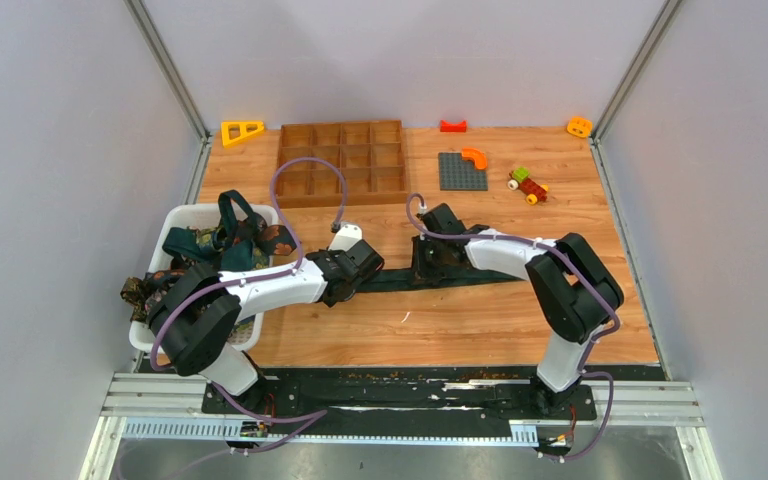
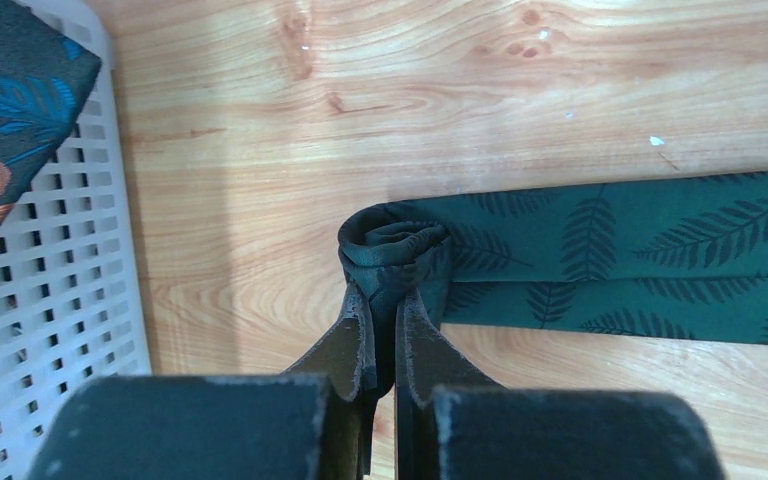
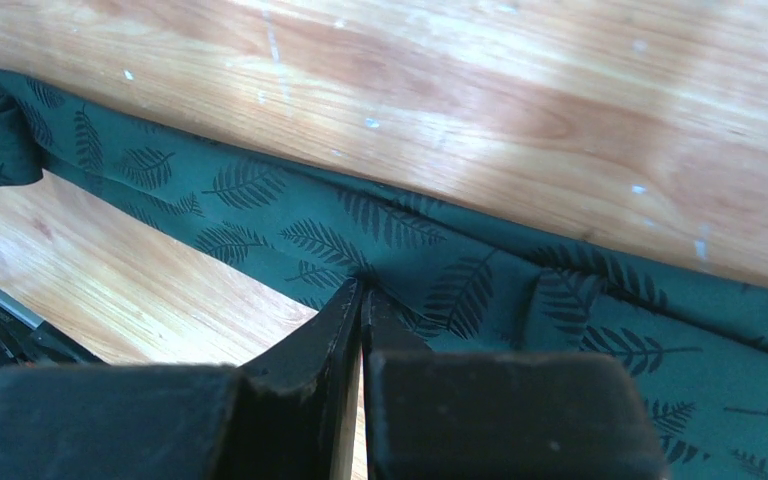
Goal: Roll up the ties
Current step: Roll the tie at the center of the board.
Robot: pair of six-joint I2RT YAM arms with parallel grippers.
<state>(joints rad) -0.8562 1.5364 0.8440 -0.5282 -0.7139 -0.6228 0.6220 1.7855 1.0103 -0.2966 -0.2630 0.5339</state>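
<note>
Rolling looked barely started: the left gripper [image 2: 385, 300] pinched tight on the first small coil [image 2: 395, 245] of the dark green tie [image 2: 620, 260], which lay flat across the middle of the wooden worktop [image 1: 460, 330]. The right gripper [image 3: 360, 295], jaws closed, gripped the tie's edge. The next move probably called for turning the coil under tension. Plain grey walls [image 1: 50, 150] stood around.

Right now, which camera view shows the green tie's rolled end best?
Left wrist view: the rolled end sits mid-frame, coils clear, pinched by the left fingers. The top view shows the flat green tie, but the left arm hides the roll. The right wrist view catches only bunched fabric at its edge.
</note>
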